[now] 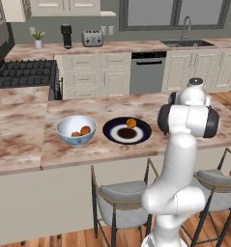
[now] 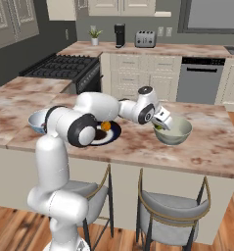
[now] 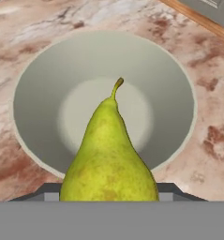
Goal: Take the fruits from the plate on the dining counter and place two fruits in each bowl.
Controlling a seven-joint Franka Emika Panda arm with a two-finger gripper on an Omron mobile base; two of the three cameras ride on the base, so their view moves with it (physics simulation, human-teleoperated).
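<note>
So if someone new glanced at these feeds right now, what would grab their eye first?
Probably the yellow-green pear, held in the gripper right above the pale greenish-cream bowl, which looks empty. Next, the dark plate on the dining counter with one orange fruit left on it. Beside the plate, the blue-and-white bowl already holds two fruits.

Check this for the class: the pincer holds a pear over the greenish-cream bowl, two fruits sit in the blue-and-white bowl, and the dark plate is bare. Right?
Not quite. The dark plate is not bare: one orange fruit sits on it, as the left base view shows. The rest stands: the pincer holds a pear over the greenish-cream bowl, and two fruits sit in the blue-and-white bowl.
</note>
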